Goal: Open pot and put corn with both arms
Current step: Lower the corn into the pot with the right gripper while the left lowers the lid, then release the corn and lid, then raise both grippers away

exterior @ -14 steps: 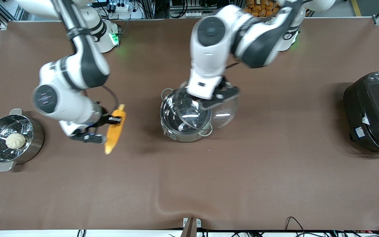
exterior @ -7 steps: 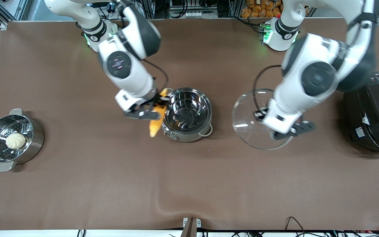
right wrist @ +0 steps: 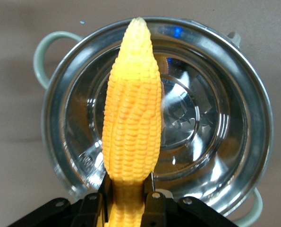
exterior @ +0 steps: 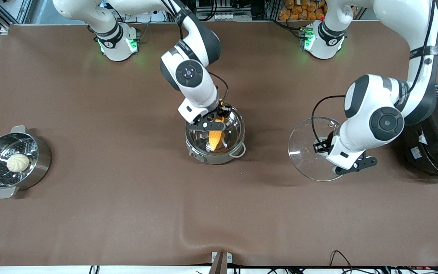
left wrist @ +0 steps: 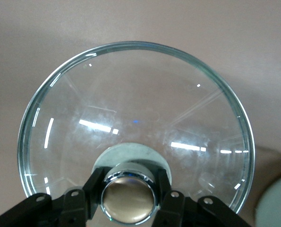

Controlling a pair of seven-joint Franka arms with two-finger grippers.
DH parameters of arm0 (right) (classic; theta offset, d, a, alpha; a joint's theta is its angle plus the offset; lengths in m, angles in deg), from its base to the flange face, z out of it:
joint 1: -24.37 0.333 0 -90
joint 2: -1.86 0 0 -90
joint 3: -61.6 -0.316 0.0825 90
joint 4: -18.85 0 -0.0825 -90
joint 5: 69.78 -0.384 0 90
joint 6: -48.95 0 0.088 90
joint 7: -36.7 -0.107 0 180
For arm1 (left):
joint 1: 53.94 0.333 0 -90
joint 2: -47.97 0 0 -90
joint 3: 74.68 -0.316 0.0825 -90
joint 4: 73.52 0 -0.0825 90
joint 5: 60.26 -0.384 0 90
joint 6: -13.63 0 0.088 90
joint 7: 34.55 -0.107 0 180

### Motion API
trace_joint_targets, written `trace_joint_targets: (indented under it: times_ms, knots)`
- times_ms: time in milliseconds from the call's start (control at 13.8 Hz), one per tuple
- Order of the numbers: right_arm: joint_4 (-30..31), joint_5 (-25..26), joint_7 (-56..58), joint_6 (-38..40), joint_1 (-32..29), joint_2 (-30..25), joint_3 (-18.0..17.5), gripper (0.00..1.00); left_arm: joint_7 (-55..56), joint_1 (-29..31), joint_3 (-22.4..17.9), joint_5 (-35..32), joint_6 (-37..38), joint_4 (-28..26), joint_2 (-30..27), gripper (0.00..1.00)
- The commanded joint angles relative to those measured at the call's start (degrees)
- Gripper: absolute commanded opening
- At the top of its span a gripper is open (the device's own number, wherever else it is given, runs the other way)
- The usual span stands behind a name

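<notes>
Corn (right wrist: 131, 109) yellow-orange; pot (right wrist: 225, 113) shiny steel, pale loop handles; lid (left wrist: 131, 109) clear glass w/ copper knob.

Brown-covered table (exterior: 89, 220) is seen carrying three items. Open pot (exterior: 238, 131) is set near the middle. All-steel pot w/ bun (exterior: 38, 167) is placed toward right arm's end; black cooker (exterior: 437, 129) toward left arm's end. Both arm bases (exterior: 114, 45) are mounted along the edge farthest from front cam.
</notes>
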Motion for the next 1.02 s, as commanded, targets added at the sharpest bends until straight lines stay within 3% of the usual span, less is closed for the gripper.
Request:
trace_joint_targets:
  times_ms: [0,145,290,435,653,726,798,871,944]
  knots:
    - [-2.7,-1.2,-0.5,0.4,0.4,2.8,0.7,0.34,-1.3,0.5,0.6,0.6,-10.1,-12.1,-5.0,0.0]
    - [-2.6,-1.2,-1.1,-0.1,0.5,3.5,0.7,0.59,-2.6,1.0,0.6,0.6,-17.2,-17.1,-4.8,0.0]
    - [-2.5,-1.1,-1.2,0.5,0.3,2.9,0.8,0.8,-2.8,1.0,0.6,0.6,-18.3,-18.3,-4.3,0.0]
    - [-2.5,-1.2,-1.0,1.0,-0.1,1.8,1.0,0.94,-2.8,1.0,0.6,0.6,-20.3,-19.9,-4.3,0.0]
    - [-2.4,-1.3,-0.4,3.2,-3.2,-2.5,1.2,1.0,-2.8,1.0,0.5,0.5,-25.4,-23.1,-4.3,0.0]
    - [-2.4,-1.4,-0.4,4.3,-5.2,-4.1,1.1,1.0,-2.8,1.0,0.5,0.2,-25.5,-23.1,-4.3,0.24]
    - [-2.3,-1.3,-0.3,5.4,-6.5,-6.0,1.2,1.0,-3.3,1.0,0.4,-0.2,-25.5,-23.1,-4.3,0.86]
    - [-2.2,-1.1,-0.4,6.5,-8.5,-7.9,1.4,1.0,-3.9,1.0,0.4,-0.2,-25.6,-22.5,-4.5,1.0]
    - [-2.3,-0.6,-0.2,7.9,-11.0,-9.7,1.6,1.0,-4.0,1.3,0.4,-0.2,-25.5,-22.3,-4.8,1.0]
